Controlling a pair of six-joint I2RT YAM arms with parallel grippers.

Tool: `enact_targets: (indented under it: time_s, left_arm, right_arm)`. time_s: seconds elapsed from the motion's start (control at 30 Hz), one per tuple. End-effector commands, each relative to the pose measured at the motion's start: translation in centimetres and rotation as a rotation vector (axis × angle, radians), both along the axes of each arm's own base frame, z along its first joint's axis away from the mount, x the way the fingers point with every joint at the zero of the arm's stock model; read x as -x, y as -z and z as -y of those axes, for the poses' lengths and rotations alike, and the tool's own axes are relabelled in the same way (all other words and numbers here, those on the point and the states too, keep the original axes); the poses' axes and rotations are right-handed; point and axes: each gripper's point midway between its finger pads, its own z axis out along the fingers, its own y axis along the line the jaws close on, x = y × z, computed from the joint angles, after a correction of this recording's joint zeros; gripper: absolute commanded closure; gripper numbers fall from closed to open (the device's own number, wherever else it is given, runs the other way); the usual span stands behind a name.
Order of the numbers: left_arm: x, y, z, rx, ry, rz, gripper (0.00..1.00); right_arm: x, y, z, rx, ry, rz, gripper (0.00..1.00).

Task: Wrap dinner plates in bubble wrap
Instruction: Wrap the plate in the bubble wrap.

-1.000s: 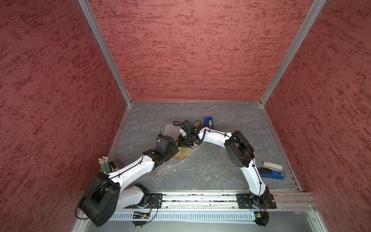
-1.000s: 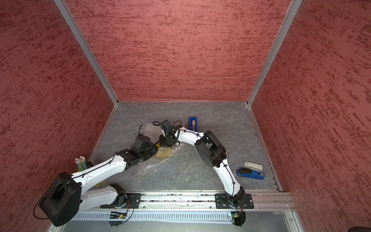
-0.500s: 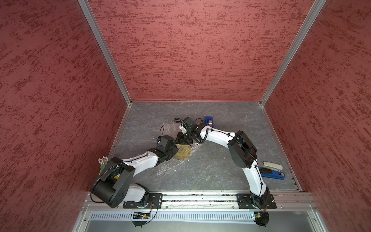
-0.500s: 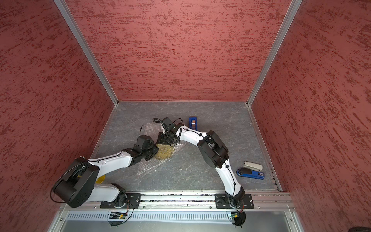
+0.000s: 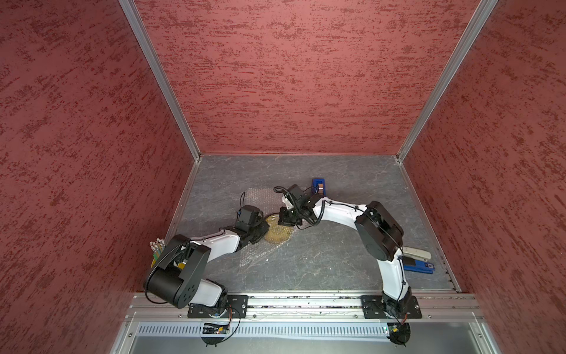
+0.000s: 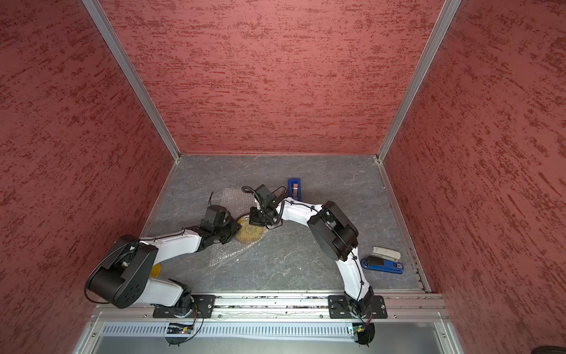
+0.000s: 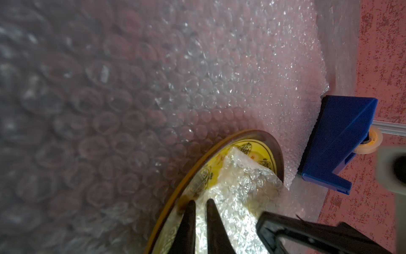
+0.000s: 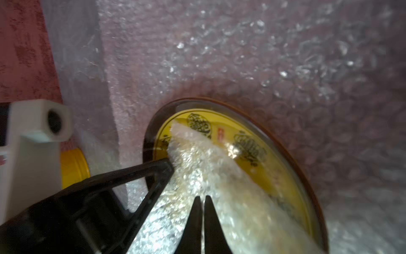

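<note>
The yellow dinner plate (image 5: 279,234) (image 6: 251,234) lies on the bubble wrap (image 5: 256,196) near the middle of the grey floor. A flap of the wrap (image 7: 246,187) (image 8: 197,158) is folded over most of the plate, and only the far rim with its dark ornaments (image 8: 248,143) stays bare. My left gripper (image 7: 200,202) (image 5: 266,228) reaches in from the left, its tips nearly together over that flap. My right gripper (image 8: 201,198) (image 5: 285,221) comes from the far right side. It is shut, with its tips resting on the same flap.
A blue tape dispenser (image 5: 318,186) (image 7: 338,143) stands just behind the right wrist. A blue stapler (image 5: 418,266) and a grey one (image 5: 417,253) lie by the right wall. The yellow pencil cup (image 5: 156,249) sits at the front left, behind the left elbow.
The right gripper's jaws have closed over the folded flap. The left arm's elbow has swung down and forward, and its gripper has edged closer to the plate.
</note>
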Motion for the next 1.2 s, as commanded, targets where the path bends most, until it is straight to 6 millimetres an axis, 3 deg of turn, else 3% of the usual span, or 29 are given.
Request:
enact_targets:
  time_s: [0.0,0.1,0.2,0.3,0.4,0.47,0.6,0.7,0.87,1.03,1.17]
  left_arm:
    - [0.4,0.2,-0.3,-0.019,0.016,-0.023,0.86]
    - [0.4,-0.1,-0.7,-0.025,0.009,-0.025,0.85]
    - [-0.2,-1.2,-1.3,-0.044,0.006,-0.019,0.69]
    - [-2.0,-3.9,-2.7,-0.09,-0.011,0.026,0.54]
    - [-4.7,-7.0,-5.0,-0.122,-0.052,0.087,0.47]
    - [-6.4,-7.9,-7.1,-0.114,-0.101,0.088,0.42]
    - [-10.2,-6.3,-9.9,-0.087,-0.125,-0.006,0.42]
    - [-12.5,-3.9,-10.0,-0.036,-0.095,-0.065,0.49]
    - [-15.2,-1.9,-10.6,-0.043,-0.06,-0.063,0.59]
    - [-16.2,-1.1,-11.0,-0.05,-0.045,-0.055,0.57]
    - [-15.8,0.9,-10.8,-0.072,-0.012,-0.105,0.63]
  right_arm:
    - [-0.9,0.4,-0.5,-0.013,0.016,0.017,0.93]
    - [-0.7,1.4,-0.3,-0.001,0.02,0.004,0.94]
    - [-0.2,2.5,0.2,0.016,0.029,-0.02,0.95]
    - [0.2,3.3,0.7,0.035,0.042,-0.037,0.95]
    - [0.3,3.8,1.2,0.054,0.053,-0.044,0.97]
    - [0.2,4.0,1.3,0.058,0.059,-0.047,0.97]
    - [0.1,4.5,1.1,0.056,0.066,-0.052,0.98]
    - [0.0,4.7,0.9,0.051,0.065,-0.056,0.98]
    - [0.0,4.8,0.9,0.047,0.062,-0.059,0.99]
    - [0.1,5.1,0.9,0.048,0.06,-0.067,0.99]
    - [0.0,4.8,0.9,0.041,0.059,-0.063,1.0]
